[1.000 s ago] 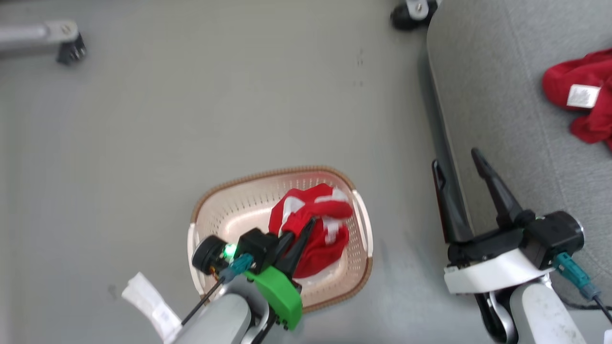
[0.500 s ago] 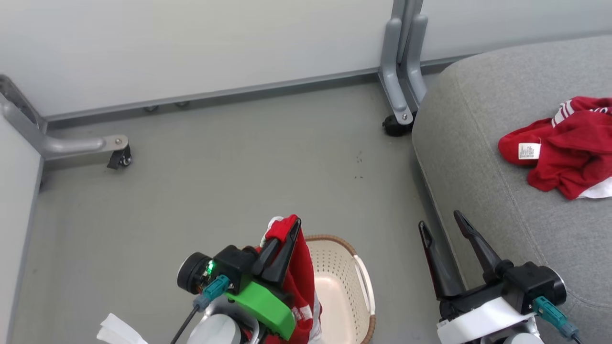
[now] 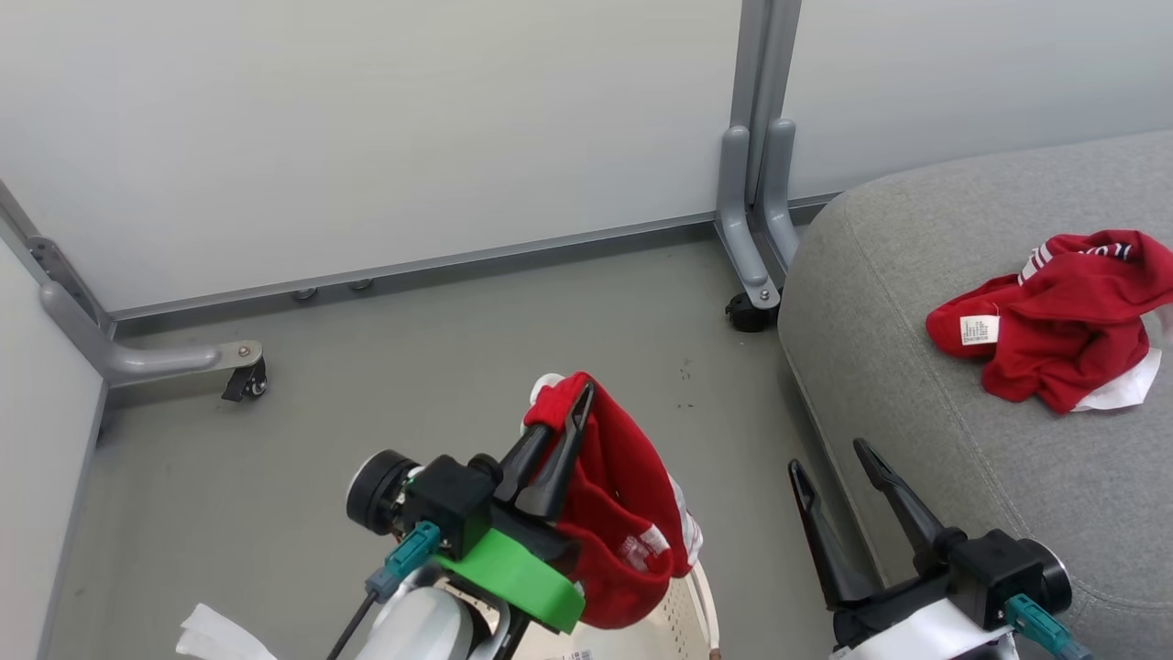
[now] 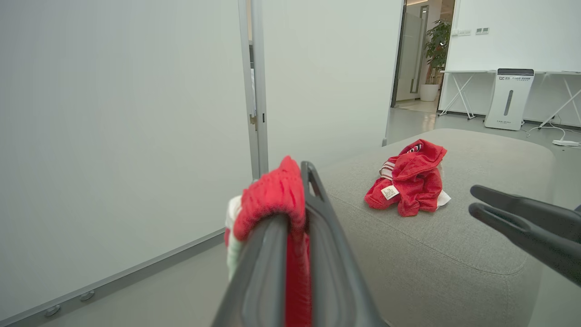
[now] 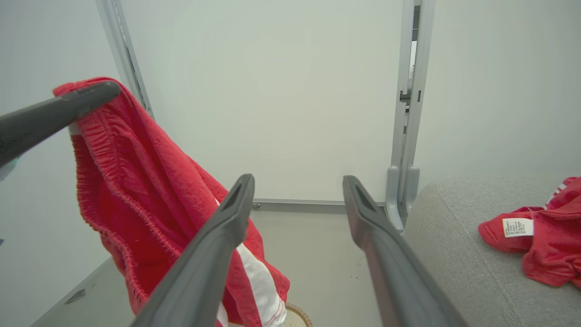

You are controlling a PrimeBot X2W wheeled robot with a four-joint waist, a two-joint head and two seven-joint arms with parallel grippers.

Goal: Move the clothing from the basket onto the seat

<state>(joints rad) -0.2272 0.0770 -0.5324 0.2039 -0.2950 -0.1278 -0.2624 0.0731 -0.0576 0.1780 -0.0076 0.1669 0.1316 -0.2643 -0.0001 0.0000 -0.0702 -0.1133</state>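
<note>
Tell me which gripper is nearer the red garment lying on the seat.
Right. The right gripper, open, hovers by the seat's near edge, apart from the resting garment. The left gripper, shut on the hanging garment, is farther off, above the floor.

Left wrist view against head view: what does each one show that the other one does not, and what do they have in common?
Left wrist view, not head view: a potted plant and a white floor unit in the room beyond the seat. Head view, not left wrist view: the basket at the bottom edge, and a black caster at the left. Both: the left gripper shut on a red garment, the right gripper open, and a second red garment lying on the seat.
</note>
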